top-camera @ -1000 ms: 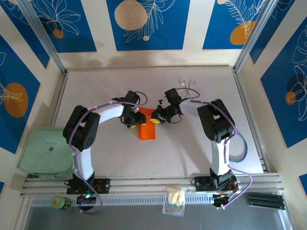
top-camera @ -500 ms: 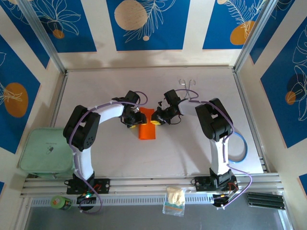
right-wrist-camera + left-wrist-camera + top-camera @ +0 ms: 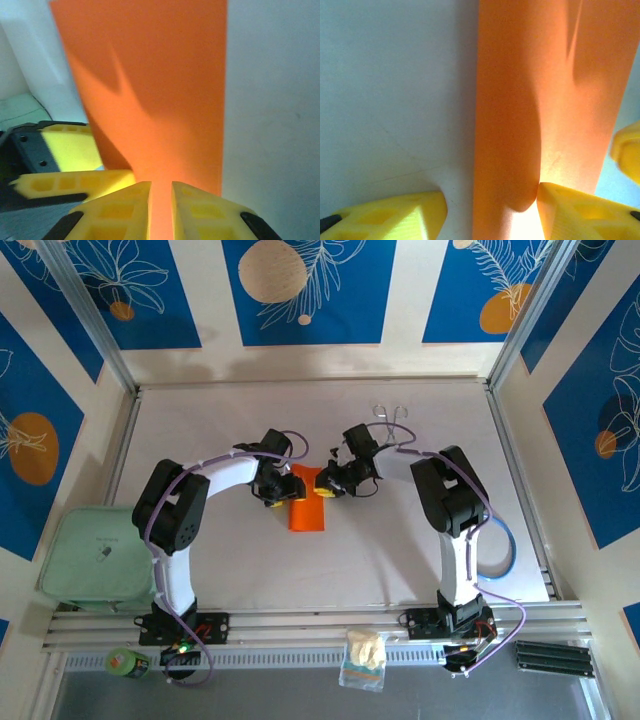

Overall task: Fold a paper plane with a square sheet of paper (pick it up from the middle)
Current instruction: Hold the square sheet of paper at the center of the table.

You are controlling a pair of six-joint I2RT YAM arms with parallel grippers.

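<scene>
The square sheet of paper lies mid-table as a bright orange folded strip. My left gripper is at the middle of its left edge and my right gripper at about the middle of its right edge. In the left wrist view the paper runs up between the wide-apart yellow fingers of the open left gripper. The right finger touches a raised curl of paper; the left one rests on bare table. In the right wrist view the right gripper is nearly closed, with orange paper in its narrow gap.
Metal tongs lie at the back of the white table. A pale green lidded box sits at the left edge, a blue ring at the right. A small bag rests on the front rail.
</scene>
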